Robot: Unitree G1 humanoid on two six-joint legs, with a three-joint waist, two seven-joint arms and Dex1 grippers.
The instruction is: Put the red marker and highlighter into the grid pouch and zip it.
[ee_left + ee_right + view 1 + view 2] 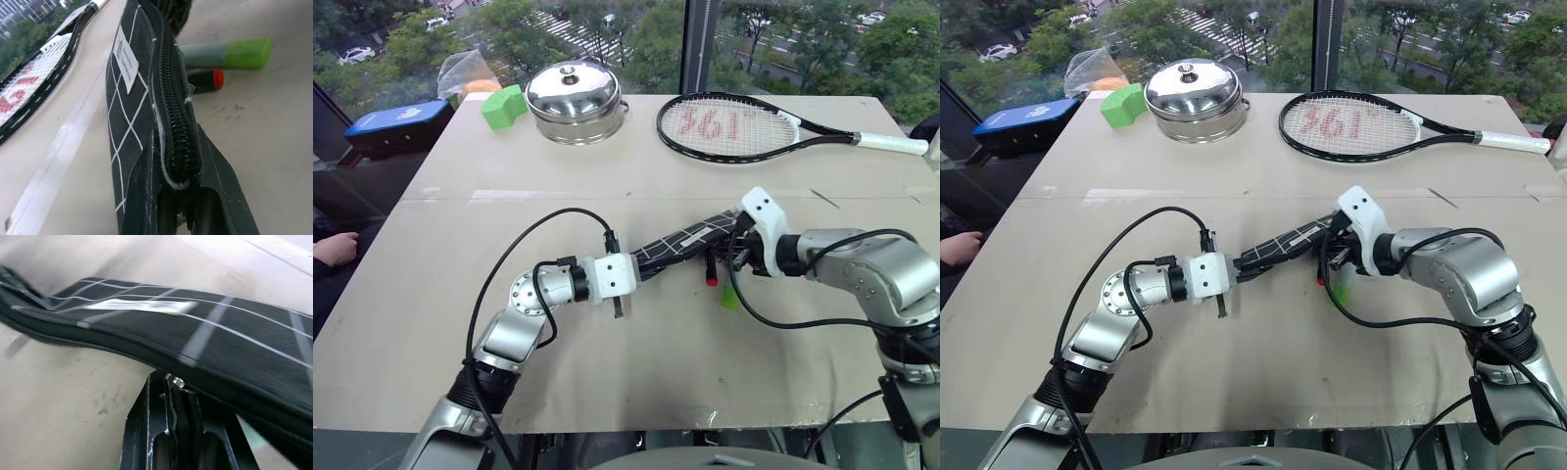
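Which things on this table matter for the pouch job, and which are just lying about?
Job:
- grid pouch, held between left gripper and right gripper
- red marker, on the table under the pouch
- highlighter, lying beside the marker

Lying about:
- tennis racket
- steel lidded pot
- green block
- plastic bag

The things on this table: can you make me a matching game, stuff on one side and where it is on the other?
Things:
1. black grid-lined fabric pouch
2. shiny steel lidded pot
3. black-framed tennis racket
4. pale green chunky highlighter

Places:
A. far edge of the table, next to the green block
B. lying on the table beside the red-tipped marker
C. held up between the two grippers
D. far right part of the table

Pairs: 1-C, 2-A, 3-D, 4-B
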